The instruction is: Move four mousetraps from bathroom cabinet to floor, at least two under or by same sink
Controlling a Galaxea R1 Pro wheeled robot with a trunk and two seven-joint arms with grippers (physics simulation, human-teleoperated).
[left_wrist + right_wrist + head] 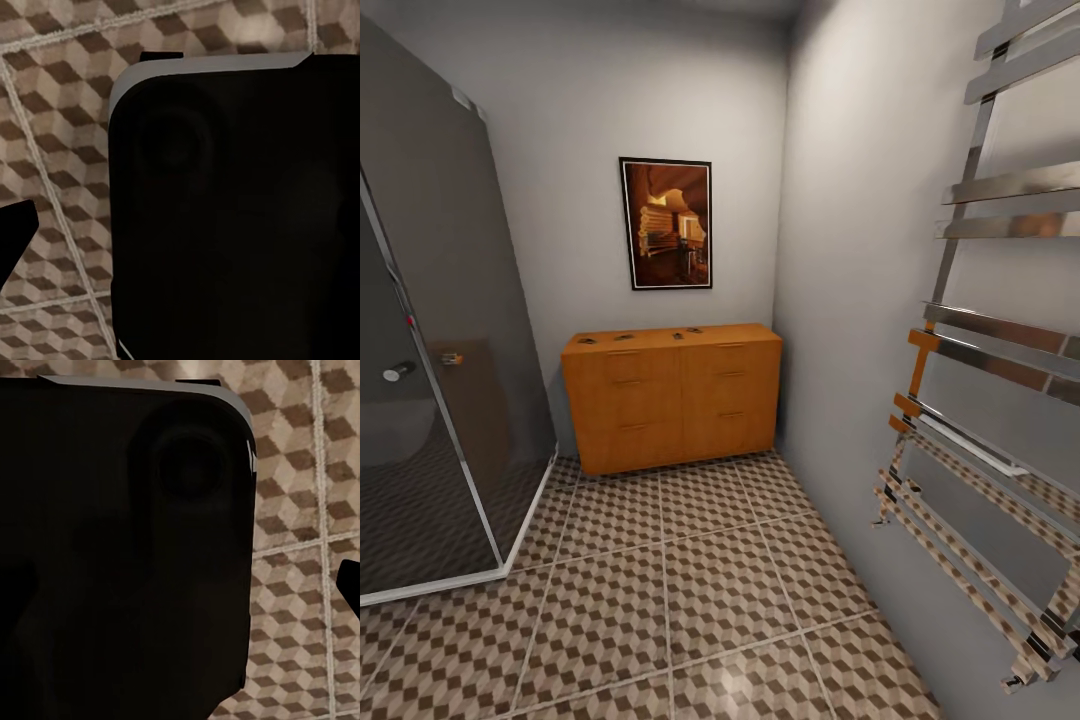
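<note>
Tiled bathroom floor (690,590) fronts cabinet (672,405); mousetraps (690,330) seemingly lie flat; end effector states unclear.

I am reading the arms from the two wrist cameras. Left wrist view: a large black body part with a pale grey rounded edge (225,210) is sitting directly in front of the lens; I cannot identify which link it is. A black tip (15,236) is poking in at the frame edge, possibly a finger of the left hand; I cannot tell how its jaws are standing. Right wrist view: the same kind of black, grey-edged body part (120,547) is blocking the lens, and another dark tip (351,583) is showing at the edge. The right hand's state is likewise undetermined. Both wrist cameras are pointing downward.
</note>
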